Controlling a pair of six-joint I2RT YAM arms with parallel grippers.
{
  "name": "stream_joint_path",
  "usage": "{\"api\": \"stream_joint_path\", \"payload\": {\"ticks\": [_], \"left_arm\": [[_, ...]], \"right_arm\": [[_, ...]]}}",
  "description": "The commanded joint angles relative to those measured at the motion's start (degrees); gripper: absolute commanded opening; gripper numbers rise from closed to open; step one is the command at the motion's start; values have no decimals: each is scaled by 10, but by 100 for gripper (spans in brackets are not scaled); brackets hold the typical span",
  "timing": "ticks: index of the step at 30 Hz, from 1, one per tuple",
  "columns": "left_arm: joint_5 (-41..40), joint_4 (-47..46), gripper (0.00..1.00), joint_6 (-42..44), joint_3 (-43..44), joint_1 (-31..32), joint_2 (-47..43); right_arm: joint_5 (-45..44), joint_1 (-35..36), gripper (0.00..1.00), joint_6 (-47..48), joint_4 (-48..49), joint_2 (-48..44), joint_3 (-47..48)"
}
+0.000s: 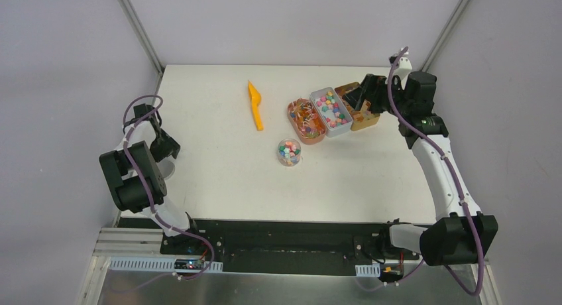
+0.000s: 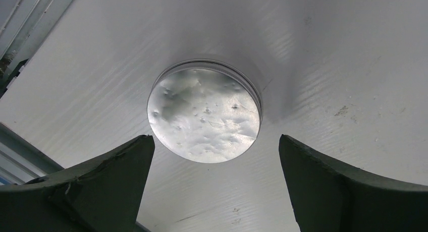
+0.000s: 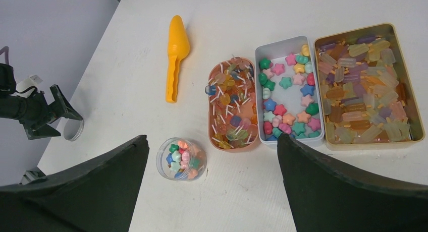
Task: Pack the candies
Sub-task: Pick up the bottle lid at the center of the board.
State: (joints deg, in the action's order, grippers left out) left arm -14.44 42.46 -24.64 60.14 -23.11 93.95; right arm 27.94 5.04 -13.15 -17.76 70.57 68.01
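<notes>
The candies fill a small clear jar (image 3: 181, 158) (image 1: 289, 152) standing open near the table's middle, and more lie in a white rectangular box (image 3: 287, 98) (image 1: 331, 111). A round silver lid (image 2: 204, 111) (image 3: 74, 131) lies flat on the table at the left edge. My left gripper (image 2: 214, 141) (image 1: 164, 146) hovers open just over the lid, holding nothing. My right gripper (image 3: 212, 191) (image 1: 361, 96) is open and empty, held high above the trays and looking down on the jar. The orange scoop (image 3: 175, 55) (image 1: 254, 105) lies on the table left of the trays.
A pink oval tray (image 3: 214, 91) of lollipops sits left of the white box. A gold tin (image 3: 366, 29) of ice-pop sweets sits to its right. The table's left edge (image 2: 30, 136) runs close beside the lid.
</notes>
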Motion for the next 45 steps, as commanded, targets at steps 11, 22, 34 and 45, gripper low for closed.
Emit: {"api": "stream_joint_path", "payload": {"ticks": [11, 22, 34, 45], "left_arm": [[37, -44, 99, 34, -15, -38, -1], [62, -51, 99, 35, -16, -44, 19], [134, -54, 78, 58, -3, -42, 35], [181, -53, 68, 70, 13, 3, 45]], "right_arm": [[11, 3, 100, -2, 29, -6, 4], [13, 3, 100, -1, 26, -14, 4], [11, 3, 100, -1, 27, -13, 6], [11, 3, 100, 0, 30, -5, 8]]}}
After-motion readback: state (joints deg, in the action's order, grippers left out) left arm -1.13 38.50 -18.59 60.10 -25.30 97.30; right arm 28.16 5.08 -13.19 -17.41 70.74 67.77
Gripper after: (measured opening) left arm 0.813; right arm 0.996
